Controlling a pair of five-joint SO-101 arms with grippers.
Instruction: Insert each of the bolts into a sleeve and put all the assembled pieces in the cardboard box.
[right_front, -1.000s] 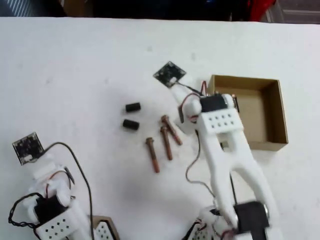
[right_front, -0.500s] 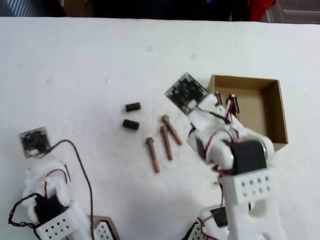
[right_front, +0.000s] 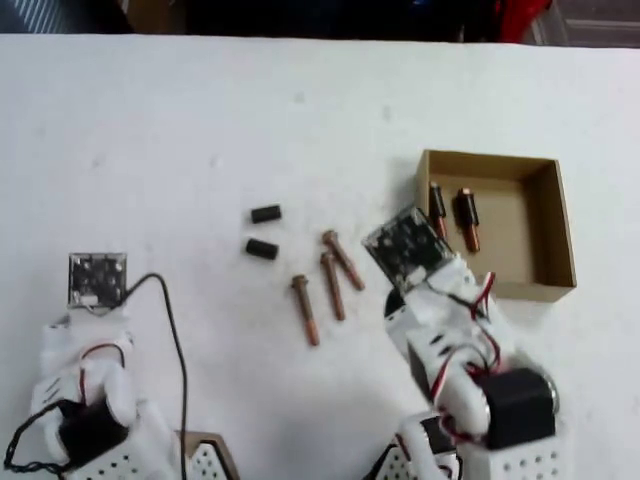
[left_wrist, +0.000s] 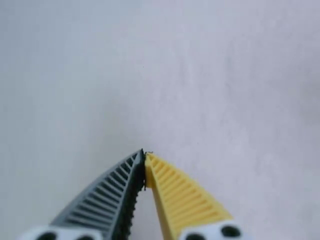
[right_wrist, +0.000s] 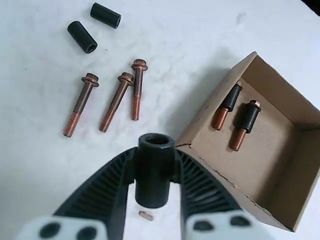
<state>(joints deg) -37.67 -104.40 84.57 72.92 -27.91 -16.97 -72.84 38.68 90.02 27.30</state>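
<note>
bolts lie loose near the middle of the high view, on the white table (right_front: 180, 120). we see the first bolt (right_front: 305, 310) lowest and furthest left, the second bolt (right_front: 332, 285) just to its right, and the third bolt (right_front: 343, 260) close beside that one, slanted. all three have their heads toward the top of the frame. up and to the left of them lie two bare black sleeves apart from each other, the upper sleeve (right_front: 265, 214) and the lower sleeve (right_front: 261, 249).

the cardboard box (right_front: 562, 225) sits at the right of the high view, open side up. inside it, by its left wall, we find the left assembled piece (right_front: 437, 208) and the right assembled piece (right_front: 468, 218), each a copper bolt wearing a black sleeve, lying side by side without touching.

the right gripper (right_wrist: 155, 162) is clamped on the held sleeve (right_wrist: 155, 172), which stands upright between the jaws with its bore facing the wrist camera. in the high view the right arm (right_front: 450, 340) sits at the lower right, between the loose bolts and the box.

the left gripper (left_wrist: 144, 157) has its jaws pressed together with nothing between them, over bare table. the left arm (right_front: 85, 390) is in the lower left corner, well apart from the parts.
</note>
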